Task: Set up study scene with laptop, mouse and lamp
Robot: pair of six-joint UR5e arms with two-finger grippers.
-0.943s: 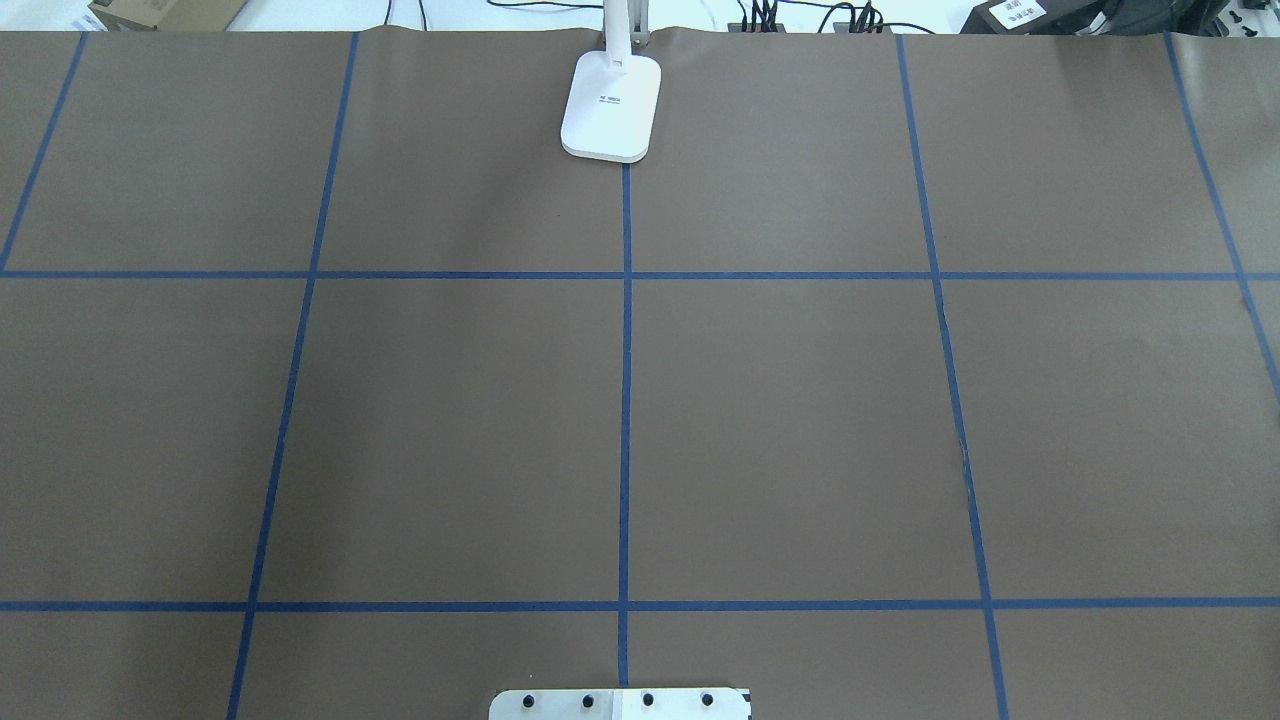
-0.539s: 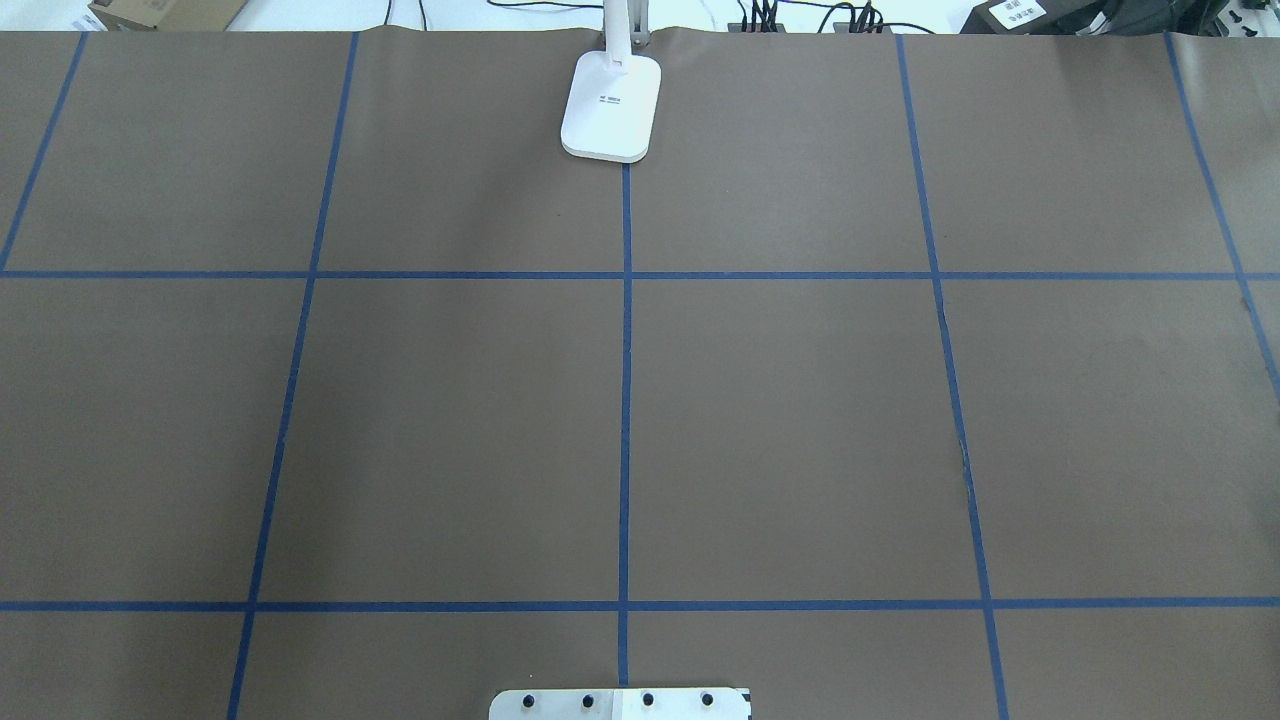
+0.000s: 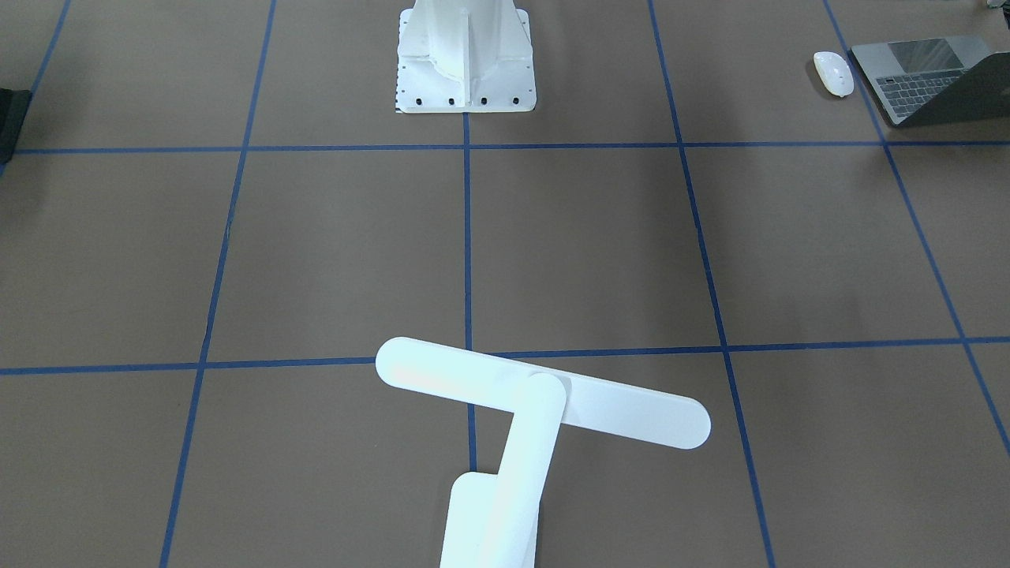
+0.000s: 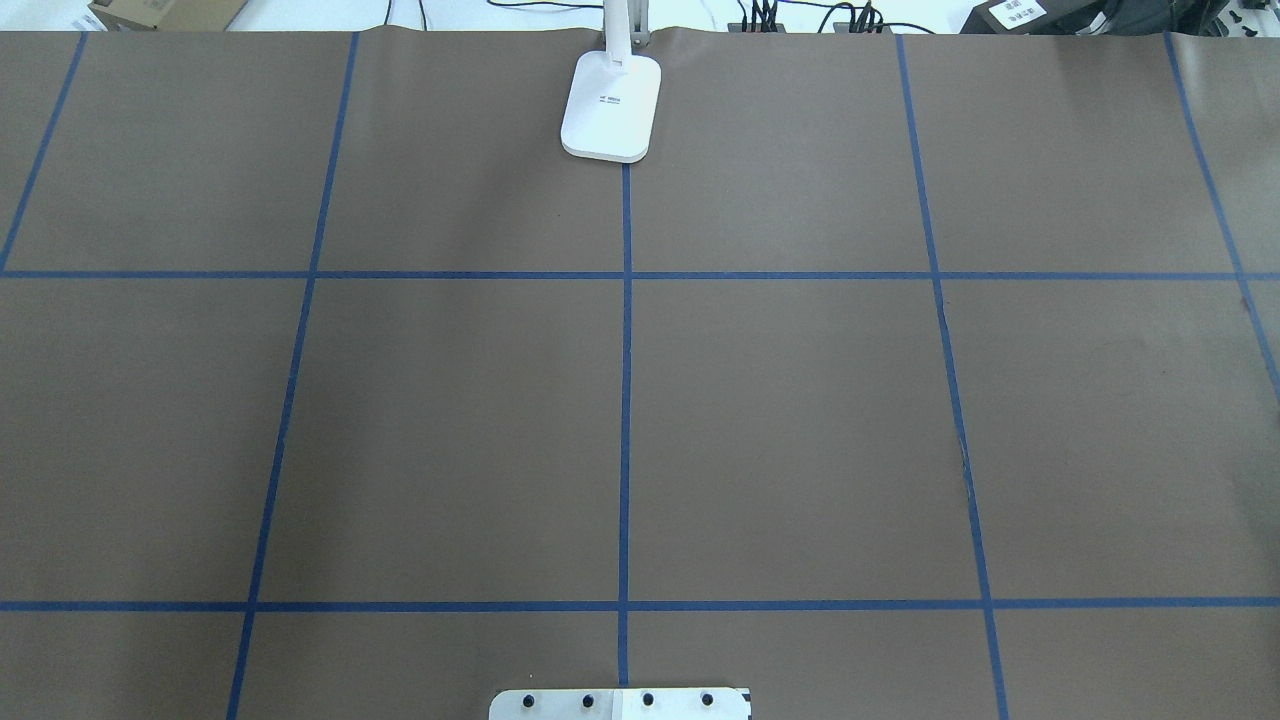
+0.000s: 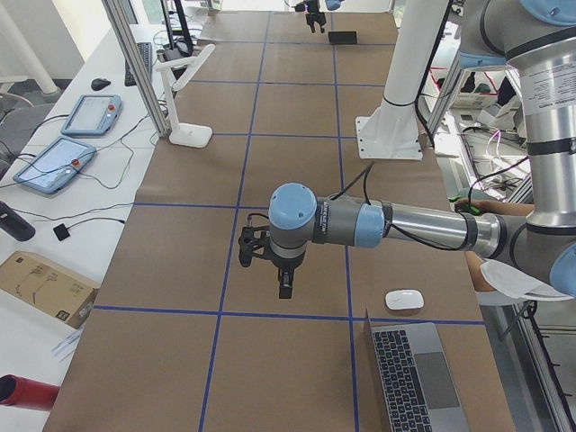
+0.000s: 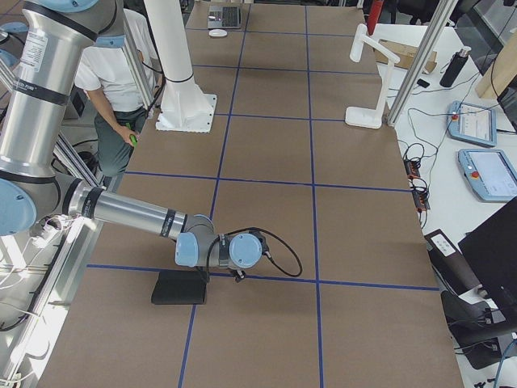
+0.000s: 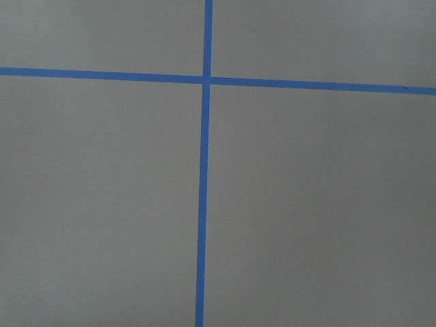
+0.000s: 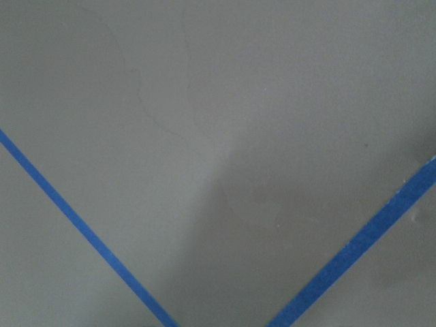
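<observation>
The white lamp stands at the table's far edge, on the centre line; its base shows in the overhead view. The grey laptop lies open near the robot's left end, with the white mouse beside it. My left gripper shows only in the exterior left view, hanging above bare table in front of the mouse and laptop. My right gripper shows in the exterior right and left views, low by a black mat. The right one is open; I cannot tell whether the left one is open or shut.
The white bolted pedestal stands at the robot's edge, centre. Blue tape lines divide the brown table cover. A person is behind the pedestal. Tablets and cables lie on the side bench past the lamp.
</observation>
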